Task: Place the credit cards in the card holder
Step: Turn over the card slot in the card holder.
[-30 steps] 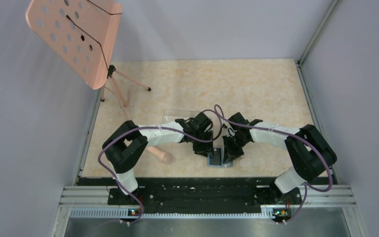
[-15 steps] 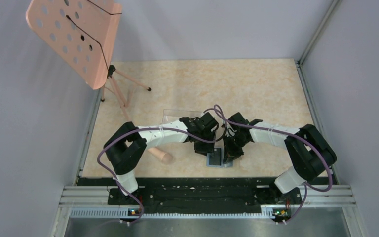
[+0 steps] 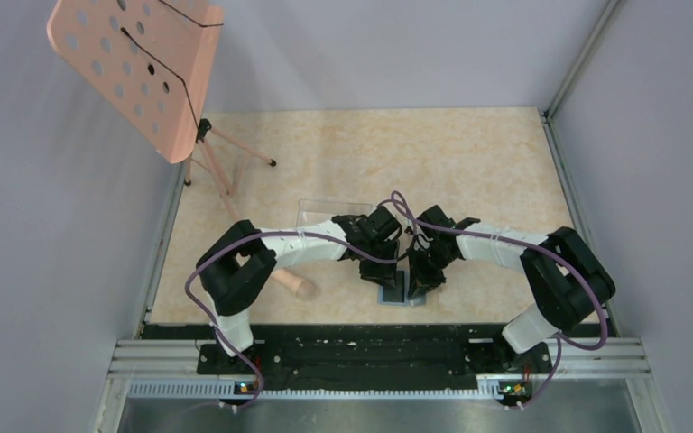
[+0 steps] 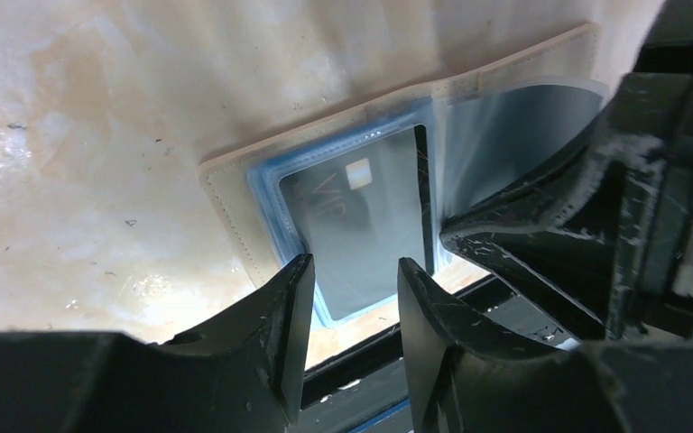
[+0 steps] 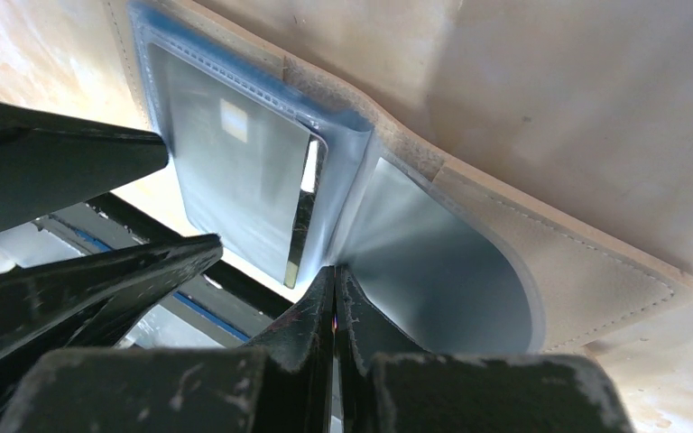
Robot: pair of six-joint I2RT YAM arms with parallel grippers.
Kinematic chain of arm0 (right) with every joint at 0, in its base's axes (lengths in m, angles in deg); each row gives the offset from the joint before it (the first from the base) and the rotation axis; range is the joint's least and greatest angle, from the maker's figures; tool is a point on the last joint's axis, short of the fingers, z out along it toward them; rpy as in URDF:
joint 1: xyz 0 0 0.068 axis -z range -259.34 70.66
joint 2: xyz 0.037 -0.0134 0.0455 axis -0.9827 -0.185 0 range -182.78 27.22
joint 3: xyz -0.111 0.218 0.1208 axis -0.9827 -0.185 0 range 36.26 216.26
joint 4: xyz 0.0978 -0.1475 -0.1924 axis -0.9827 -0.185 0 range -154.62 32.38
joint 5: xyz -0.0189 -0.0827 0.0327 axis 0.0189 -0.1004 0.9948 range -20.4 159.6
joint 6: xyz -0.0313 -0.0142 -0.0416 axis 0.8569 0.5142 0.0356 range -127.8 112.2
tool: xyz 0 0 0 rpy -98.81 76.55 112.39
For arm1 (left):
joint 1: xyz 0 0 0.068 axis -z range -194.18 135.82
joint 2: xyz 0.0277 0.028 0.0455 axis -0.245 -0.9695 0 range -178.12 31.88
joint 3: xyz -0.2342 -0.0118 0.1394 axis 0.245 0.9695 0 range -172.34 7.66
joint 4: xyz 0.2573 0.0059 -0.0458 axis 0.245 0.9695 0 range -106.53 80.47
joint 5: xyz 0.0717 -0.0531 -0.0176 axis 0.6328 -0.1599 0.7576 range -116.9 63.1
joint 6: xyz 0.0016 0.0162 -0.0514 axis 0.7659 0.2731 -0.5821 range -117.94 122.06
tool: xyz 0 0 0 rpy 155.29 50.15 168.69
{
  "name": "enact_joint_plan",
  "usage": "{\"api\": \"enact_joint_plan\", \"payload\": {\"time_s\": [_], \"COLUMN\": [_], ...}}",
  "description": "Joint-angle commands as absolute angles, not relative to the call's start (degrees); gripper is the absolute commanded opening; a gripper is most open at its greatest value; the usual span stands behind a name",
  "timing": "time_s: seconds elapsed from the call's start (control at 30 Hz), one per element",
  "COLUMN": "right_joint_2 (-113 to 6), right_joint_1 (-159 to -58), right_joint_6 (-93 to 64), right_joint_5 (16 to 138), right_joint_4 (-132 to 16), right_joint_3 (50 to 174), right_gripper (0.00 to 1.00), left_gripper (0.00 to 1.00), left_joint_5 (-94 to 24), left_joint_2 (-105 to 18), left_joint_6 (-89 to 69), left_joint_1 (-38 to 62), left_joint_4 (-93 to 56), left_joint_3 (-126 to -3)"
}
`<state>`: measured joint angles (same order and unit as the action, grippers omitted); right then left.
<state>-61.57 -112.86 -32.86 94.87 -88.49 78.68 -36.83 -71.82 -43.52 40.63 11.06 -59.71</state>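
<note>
Card holder [image 4: 233, 212] lies open at the table's near edge, a credit card [image 4: 370, 216] in its left half. Right gripper [image 5: 336, 271] pinches the clear sleeve [image 5: 433, 262] (clenched tight). Left gripper [image 4: 352, 271], parted and empty, should nudge the card squarely home.

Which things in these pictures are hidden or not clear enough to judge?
Left wrist view: part of the near edge of the credit card hides behind the left gripper.
Right wrist view: the tips of the shut right gripper hide whether they pinch the clear sleeve.
Top view: both grippers cover most of the card holder.
</note>
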Motion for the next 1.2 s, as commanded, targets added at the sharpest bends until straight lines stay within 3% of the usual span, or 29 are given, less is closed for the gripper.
{"api": "enact_joint_plan", "payload": {"time_s": [0.0,0.57,0.93,1.17], "right_joint_2": [-62.92,-63.03,-63.18,-63.30], "right_joint_1": [-113.11,-113.13,-113.10,-113.16], "right_joint_6": [-31.52,-31.49,-31.52,-31.43], "right_joint_5": [93.04,93.33,93.85,93.86], "right_joint_4": [-87.72,-87.66,-87.62,-87.70], "right_joint_3": [78.55,78.66,79.03,79.27], "right_gripper": [0.00,0.00,0.00,0.00], "left_gripper": [0.44,0.46,0.29,0.27], "left_joint_5": [-38.14,-34.76,-40.50,-42.54], "left_joint_2": [-73.42,-75.14,-72.41,-69.83], "left_joint_6": [-42.35,-42.26,-41.58,-41.81], "left_joint_1": [40.75,40.74,40.84,41.07], "left_joint_4": [9.34,13.94,7.12,3.95], "left_joint_3": [-59.49,-61.01,-60.86,-60.22]}}
